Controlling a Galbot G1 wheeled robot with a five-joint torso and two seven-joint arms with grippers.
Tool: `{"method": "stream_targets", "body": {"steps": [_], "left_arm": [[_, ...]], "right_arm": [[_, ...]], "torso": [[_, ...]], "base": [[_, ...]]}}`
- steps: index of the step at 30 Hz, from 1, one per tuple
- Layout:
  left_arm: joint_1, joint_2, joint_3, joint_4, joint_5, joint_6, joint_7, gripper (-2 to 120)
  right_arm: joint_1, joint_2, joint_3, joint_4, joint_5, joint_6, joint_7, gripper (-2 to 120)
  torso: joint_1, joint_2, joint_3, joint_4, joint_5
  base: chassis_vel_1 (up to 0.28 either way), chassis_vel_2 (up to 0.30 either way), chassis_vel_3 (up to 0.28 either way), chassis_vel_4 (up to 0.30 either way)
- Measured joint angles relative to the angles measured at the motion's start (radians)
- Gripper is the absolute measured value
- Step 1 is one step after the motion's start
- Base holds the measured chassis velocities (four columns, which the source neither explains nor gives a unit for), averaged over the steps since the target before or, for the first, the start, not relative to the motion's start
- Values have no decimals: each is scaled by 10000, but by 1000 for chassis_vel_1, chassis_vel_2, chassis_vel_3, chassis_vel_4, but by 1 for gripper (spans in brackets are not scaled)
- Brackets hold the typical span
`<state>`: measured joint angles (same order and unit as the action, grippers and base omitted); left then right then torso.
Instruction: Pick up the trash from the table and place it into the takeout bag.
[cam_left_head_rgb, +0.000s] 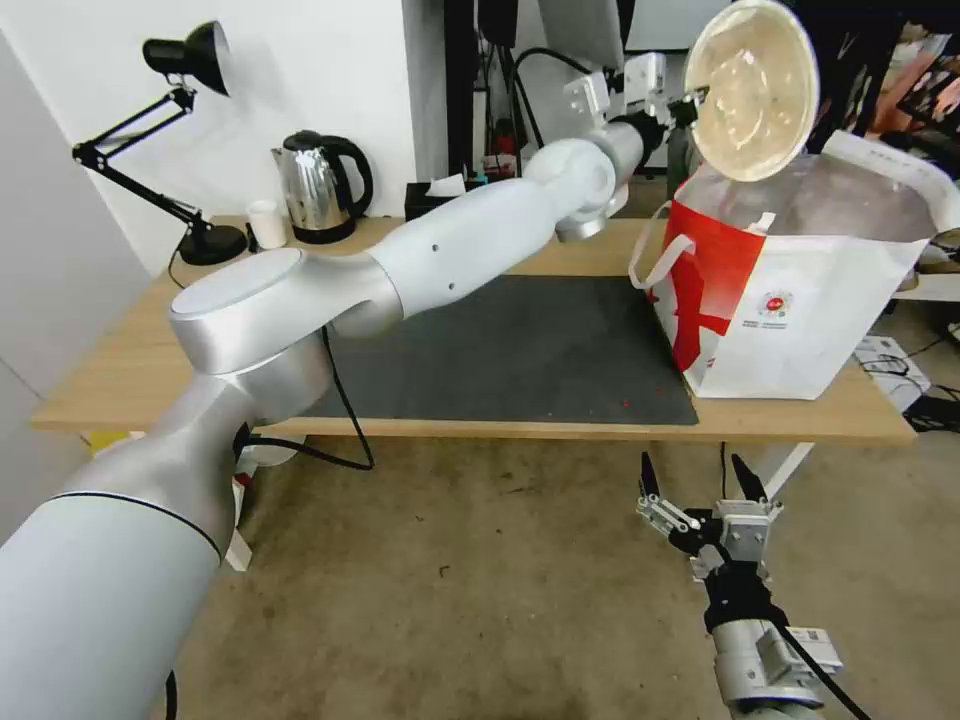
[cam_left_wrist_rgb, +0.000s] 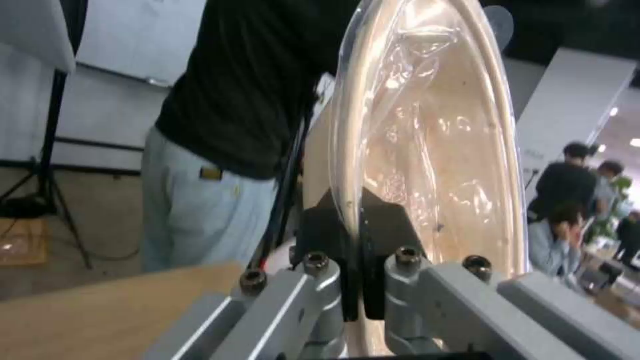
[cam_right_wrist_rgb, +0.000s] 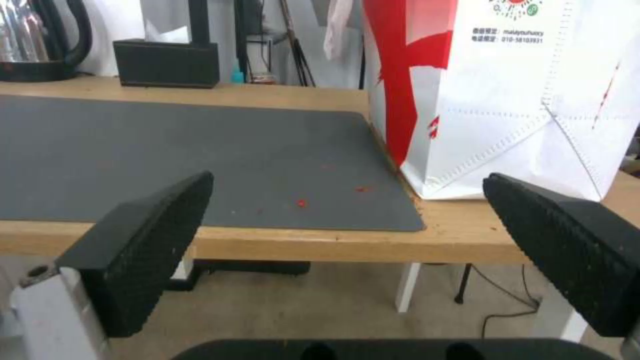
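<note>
Item: shallow beige paper bowl (cam_left_head_rgb: 752, 88), upper right of frame, rim pinched edge-on between my left gripper's (cam_left_wrist_rgb: 360, 260) fingers, above takeout bag (cam_left_head_rgb: 800, 290). Right gripper (cam_left_head_rgb: 700, 478) fingers wide, lower right.

Takeout bag (cam_right_wrist_rgb: 527, 100) stands on table (cam_right_wrist_rgb: 320, 240) beside mat (cam_right_wrist_rgb: 167, 160).

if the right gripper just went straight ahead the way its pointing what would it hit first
Probably nothing on the table. The right gripper hangs open, in front of it and a little above its top, aimed over the near edge just left of the takeout bag. Its height is hard to judge, but it would skim over the mat.
</note>
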<state>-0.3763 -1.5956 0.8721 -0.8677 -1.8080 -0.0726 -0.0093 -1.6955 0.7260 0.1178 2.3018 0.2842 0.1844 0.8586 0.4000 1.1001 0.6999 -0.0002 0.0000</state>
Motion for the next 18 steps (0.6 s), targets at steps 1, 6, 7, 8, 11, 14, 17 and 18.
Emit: {"method": "stream_targets", "body": {"steps": [1, 6, 7, 8, 11, 14, 17, 18], "left_arm": [[81, 2, 124, 39, 51, 0, 7, 0], [236, 8, 392, 83, 166, -2, 28, 0], [245, 8, 422, 99, 170, -2, 44, 0], [245, 8, 422, 99, 170, -2, 44, 0], [257, 14, 505, 115, 184, 17, 71, 0], [277, 18, 579, 130, 207, 24, 105, 0], [334, 18, 665, 149, 262, 43, 164, 0], [334, 18, 665, 149, 262, 43, 164, 0]], "right_arm": [[0, 0, 0, -1, 0, 0, 0, 100], [0, 0, 0, 0, 1, 0, 0, 100], [0, 0, 0, 0, 0, 0, 0, 100], [0, 0, 0, 0, 0, 0, 0, 100], [0, 0, 0, 0, 1, 0, 0, 100], [0, 0, 0, -1, 0, 0, 0, 100], [0, 0, 0, 0, 0, 0, 0, 100], [0, 0, 0, 0, 0, 0, 0, 100]], "torso": [[0, -1, 0, 1, 0], [0, -1, 0, 2, 0], [0, 0, 1, 1, 0], [0, 0, 1, 1, 0], [0, 0, 0, 2, -1], [0, 0, 0, 2, 0], [0, -1, 0, 1, 0], [0, -1, 0, 1, 0]], "base": [[0, 0, 0, 0], [0, 0, 0, 0], [0, 0, 0, 0], [0, 0, 0, 0], [0, 0, 0, 0], [0, 0, 0, 0], [0, 0, 0, 0], [0, 0, 0, 0]]}}
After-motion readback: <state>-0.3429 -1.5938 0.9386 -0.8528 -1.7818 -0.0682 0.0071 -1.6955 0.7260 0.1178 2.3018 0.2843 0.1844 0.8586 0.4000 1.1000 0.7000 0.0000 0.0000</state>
